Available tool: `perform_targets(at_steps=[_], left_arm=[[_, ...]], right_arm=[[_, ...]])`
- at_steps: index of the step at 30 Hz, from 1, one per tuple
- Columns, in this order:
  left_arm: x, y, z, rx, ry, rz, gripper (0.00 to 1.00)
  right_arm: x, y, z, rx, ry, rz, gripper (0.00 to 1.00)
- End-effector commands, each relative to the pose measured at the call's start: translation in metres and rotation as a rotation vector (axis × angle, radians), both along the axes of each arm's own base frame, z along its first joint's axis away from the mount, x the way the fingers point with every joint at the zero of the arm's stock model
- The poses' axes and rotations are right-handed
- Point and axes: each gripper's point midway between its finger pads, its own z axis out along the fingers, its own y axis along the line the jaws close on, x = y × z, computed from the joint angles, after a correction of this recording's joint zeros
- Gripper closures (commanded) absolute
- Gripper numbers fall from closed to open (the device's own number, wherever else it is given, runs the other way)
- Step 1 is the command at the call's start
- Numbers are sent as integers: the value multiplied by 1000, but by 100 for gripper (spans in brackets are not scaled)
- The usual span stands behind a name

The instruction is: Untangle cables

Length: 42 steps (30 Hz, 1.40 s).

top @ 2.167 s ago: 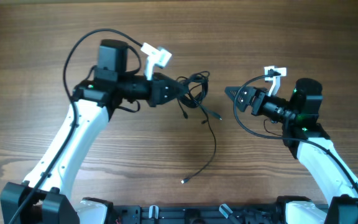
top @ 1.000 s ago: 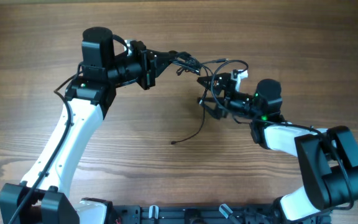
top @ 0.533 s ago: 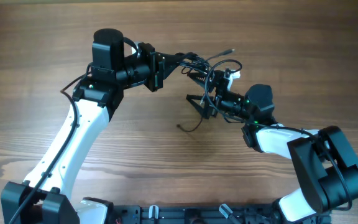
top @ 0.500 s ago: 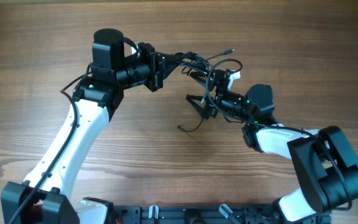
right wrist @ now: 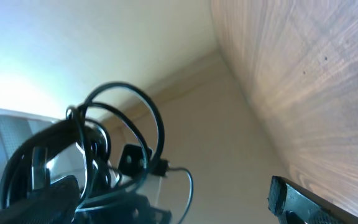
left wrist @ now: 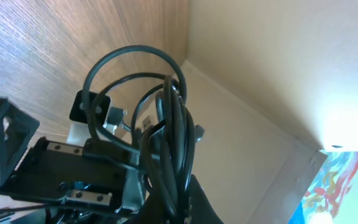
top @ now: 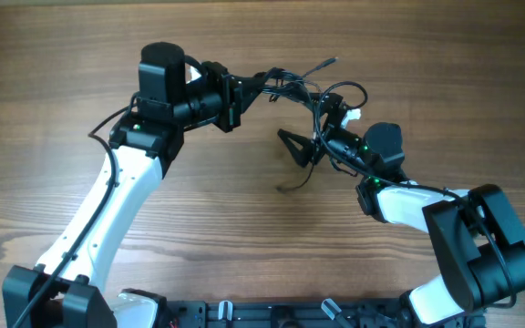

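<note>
Fingers of left gripper [top: 261, 82] clamped on tangled thin black wires [top: 292, 84], table [top: 53, 55] 12 o'clock; right gripper [top: 292, 148] spread wide, 6 o'clock of tangle. Risk: wrong-loop pull tightens knot.

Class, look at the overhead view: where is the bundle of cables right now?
Overhead view, top centre: the cables are pinched in the left hand, with the open right hand just below them in the picture and one strand trailing down past it.
</note>
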Motion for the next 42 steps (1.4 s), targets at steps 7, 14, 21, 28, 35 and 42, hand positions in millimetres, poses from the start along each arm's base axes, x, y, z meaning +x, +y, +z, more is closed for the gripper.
perform_targets(at_steps=[7,14,21,28,35,42], left_arm=[[-16,-29,5,0,-11,-64,96],[-17,-32,6,-17,18,-58,96],[-17,-48,24,-87,-4,-48,96],[-15,-55,47,-169,-41,-54,96],[-1,-37,93,-263,-230,-63,96],[12,-4,103,-273,-283,-46,96]], right_arm=[[16,-10,-1,8,9,-101,0],[12,-4,6,19,-22,-85,0],[-3,27,-3,-33,-30,-58,0],[0,26,-12,-258,-259,-70,4],[-6,21,-55,-557,-373,9,22],[-9,10,-83,-739,-429,68,9]])
